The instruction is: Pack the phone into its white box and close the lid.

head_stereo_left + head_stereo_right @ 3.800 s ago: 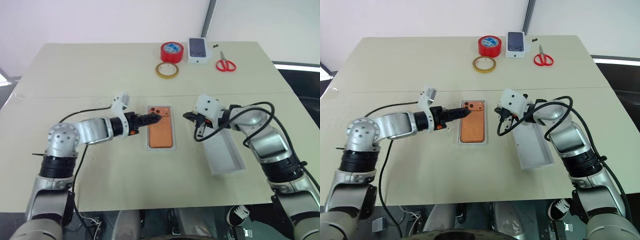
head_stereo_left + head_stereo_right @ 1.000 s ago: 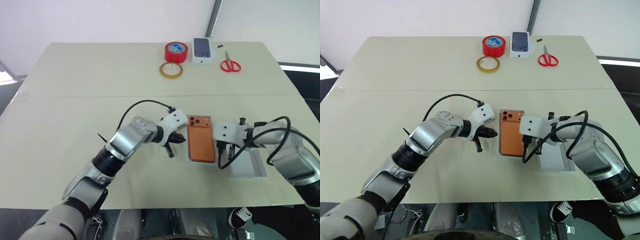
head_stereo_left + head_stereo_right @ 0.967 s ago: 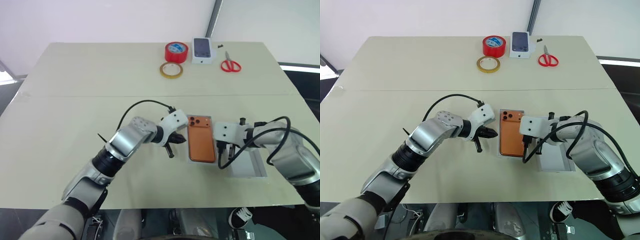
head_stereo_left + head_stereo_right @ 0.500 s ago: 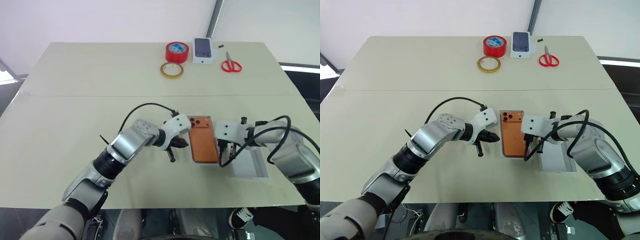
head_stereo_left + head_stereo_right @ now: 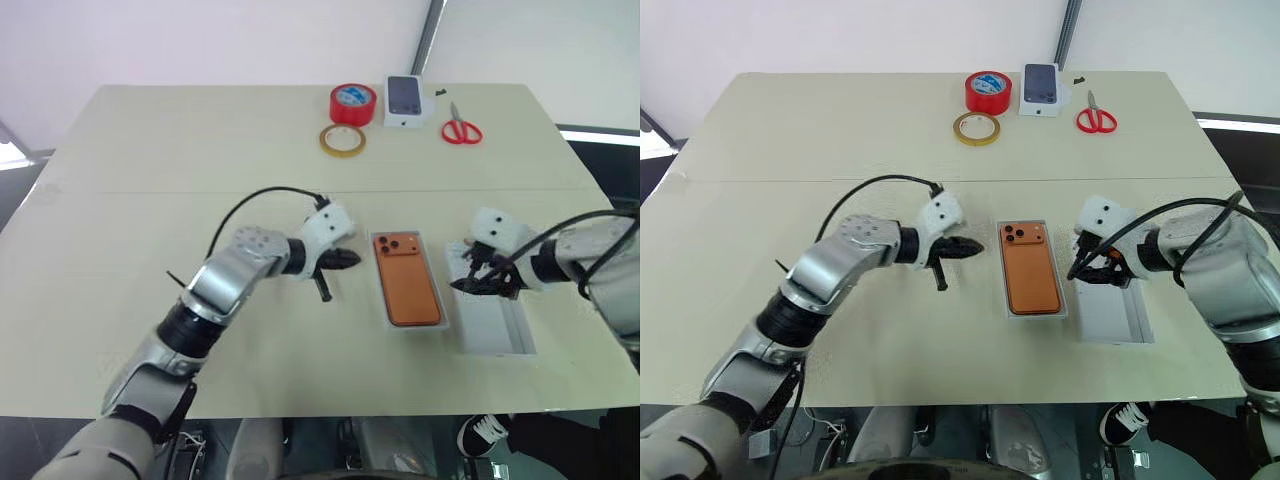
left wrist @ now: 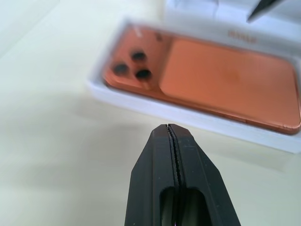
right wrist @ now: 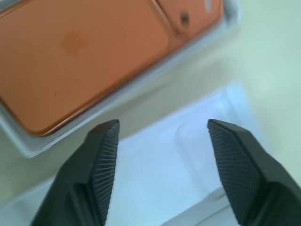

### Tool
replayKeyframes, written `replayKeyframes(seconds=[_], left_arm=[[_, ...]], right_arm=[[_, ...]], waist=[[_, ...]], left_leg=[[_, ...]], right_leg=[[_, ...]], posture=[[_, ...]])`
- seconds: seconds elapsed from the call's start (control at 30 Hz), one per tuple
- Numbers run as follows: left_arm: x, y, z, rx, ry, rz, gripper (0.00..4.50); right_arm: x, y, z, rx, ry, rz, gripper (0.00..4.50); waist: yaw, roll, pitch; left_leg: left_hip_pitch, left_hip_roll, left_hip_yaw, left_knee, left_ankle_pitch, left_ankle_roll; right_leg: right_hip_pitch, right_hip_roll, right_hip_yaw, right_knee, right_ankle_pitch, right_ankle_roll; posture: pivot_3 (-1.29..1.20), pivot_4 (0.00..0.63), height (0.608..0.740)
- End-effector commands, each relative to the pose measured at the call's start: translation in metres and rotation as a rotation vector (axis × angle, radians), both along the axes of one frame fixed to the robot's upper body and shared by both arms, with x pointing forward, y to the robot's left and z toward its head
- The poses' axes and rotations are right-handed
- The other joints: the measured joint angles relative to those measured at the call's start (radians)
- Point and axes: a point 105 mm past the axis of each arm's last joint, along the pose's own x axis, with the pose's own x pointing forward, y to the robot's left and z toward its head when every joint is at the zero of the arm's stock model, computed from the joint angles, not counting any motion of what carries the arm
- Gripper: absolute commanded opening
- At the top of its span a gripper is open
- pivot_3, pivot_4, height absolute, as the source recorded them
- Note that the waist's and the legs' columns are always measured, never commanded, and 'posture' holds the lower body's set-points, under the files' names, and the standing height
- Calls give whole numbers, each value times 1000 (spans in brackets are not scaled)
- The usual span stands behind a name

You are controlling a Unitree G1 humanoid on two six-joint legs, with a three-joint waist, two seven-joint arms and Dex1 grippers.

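- Beige table (image 5: 150,150), white wall behind.
- Near centre: phone (image 5: 406,277) lies camera side up in white box (image 5: 386,300), lid off.
- Left pincer (image 5: 349,260) just left of the box, fingers pressed together, holding nothing.
- Right pincer (image 5: 470,281) right of the phone, fingers spread, over a second white tray (image 5: 495,325) beside the box.
- Far edge: tan tape ring (image 5: 342,139), red tape roll (image 5: 349,103), small phone-picture box (image 5: 403,100), red scissors (image 5: 459,127).
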Motion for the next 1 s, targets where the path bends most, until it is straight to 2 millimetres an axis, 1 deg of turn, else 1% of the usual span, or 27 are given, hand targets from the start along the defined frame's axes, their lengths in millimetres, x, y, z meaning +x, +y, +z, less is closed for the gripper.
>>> replayKeyframes(seconds=[0.03,0.1,0.2,0.4,0.5,0.63,0.8,0.97,1.0], left_arm=[[-21,-2,13,-25,-96,-144,0],[-27,0,10,-10,-107,-174,0],[-35,-1,5,-7,-85,-209,0],[-45,-3,7,-40,-54,-248,0],[-53,-3,11,-63,-40,-276,0],[-53,-2,10,-58,-43,-276,0],[-52,0,10,-59,-41,-267,0],[-50,-1,11,-66,-44,-254,0],[-50,-1,11,-67,-44,-253,0]], right_arm=[[7,-8,10,85,10,-206,2863],[7,-4,11,137,44,-261,2863],[6,0,8,149,72,-299,2863],[2,8,4,165,90,-279,2863],[0,12,-4,150,98,-273,2863],[0,6,-13,115,91,-318,2863],[2,1,-17,115,80,-367,2863],[2,-2,-24,77,70,-396,2863],[2,-1,-26,75,73,-397,2339]], waist=[[-1,1,-1],[-3,2,-1],[-1,2,-1],[1,2,-1],[0,2,-1],[-1,2,-1],[-1,2,-1],[0,2,-1],[-1,2,-1]], left_leg=[[0,0,0,0,0,0],[0,0,0,0,0,0],[0,0,0,0,0,0],[-1,0,0,0,-3,5],[-1,0,0,0,-3,5],[-1,0,0,0,-3,5],[-1,0,0,0,-3,5],[-1,0,0,0,-3,5],[-1,0,0,0,-3,5]], right_leg=[[0,0,0,0,0,0],[0,0,0,0,0,0],[0,0,0,0,0,0],[-1,0,0,0,0,0],[-1,0,0,0,0,0],[-1,0,0,1,0,0],[-1,0,0,1,0,0],[-1,0,0,1,0,0],[-1,0,0,1,0,0]], posture=[[0,150,740],[0,150,740],[0,150,740],[0,150,740],[0,150,740],[0,150,740],[0,150,740],[0,150,740],[0,150,740]])
